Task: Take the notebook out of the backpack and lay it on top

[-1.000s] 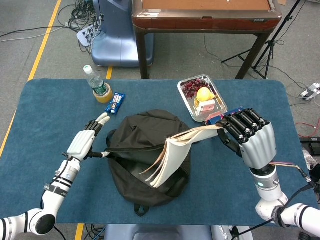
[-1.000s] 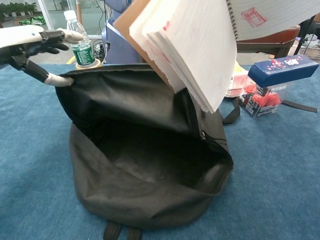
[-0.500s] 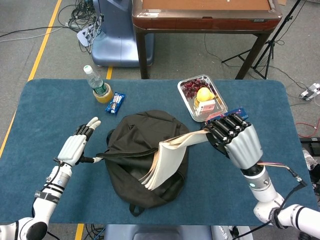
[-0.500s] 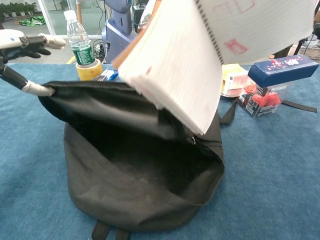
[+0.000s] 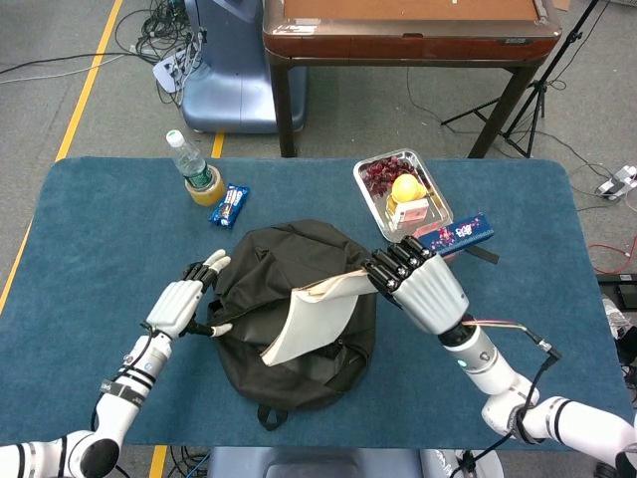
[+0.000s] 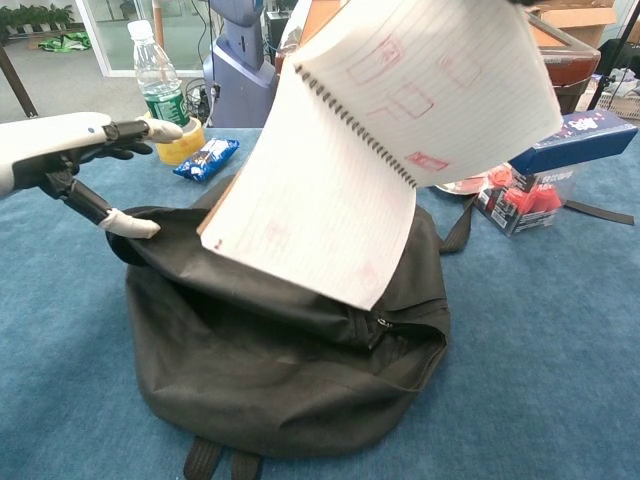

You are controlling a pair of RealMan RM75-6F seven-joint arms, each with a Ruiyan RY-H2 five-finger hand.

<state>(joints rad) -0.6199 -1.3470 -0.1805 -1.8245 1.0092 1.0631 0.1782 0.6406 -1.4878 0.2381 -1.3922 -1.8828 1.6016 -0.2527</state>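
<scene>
At the centre of the blue bench [image 5: 90, 229] a black backpack [image 5: 259, 349] is seen, slumped with its mouth toward the lower edge of the frame. Above it a spiral-bound notebook [image 6: 390, 150] is held open and tilted, clear of the bag's opening, its lower pages hanging down over the dark fabric. Red markings can be made out on the lined pages in the chest view, but none can be read. The notebook's upper edge is gripped by the right hand [image 5: 423, 289], fingers curled over it, right of centre in the head view. The left hand [image 5: 184, 304] is placed at the bag's left rim, the thumb resting against the fabric while the other fingers are stretched out.

Toward the upper left of the bench a water bottle [image 5: 191, 164] with a green label stands in a yellow ring, a small blue packet [image 5: 230, 205] just beside it. At upper right a metal tray [image 5: 370, 194] of food is set, with a long blue box [image 5: 460, 234] near it; its printing is too small to be read.
</scene>
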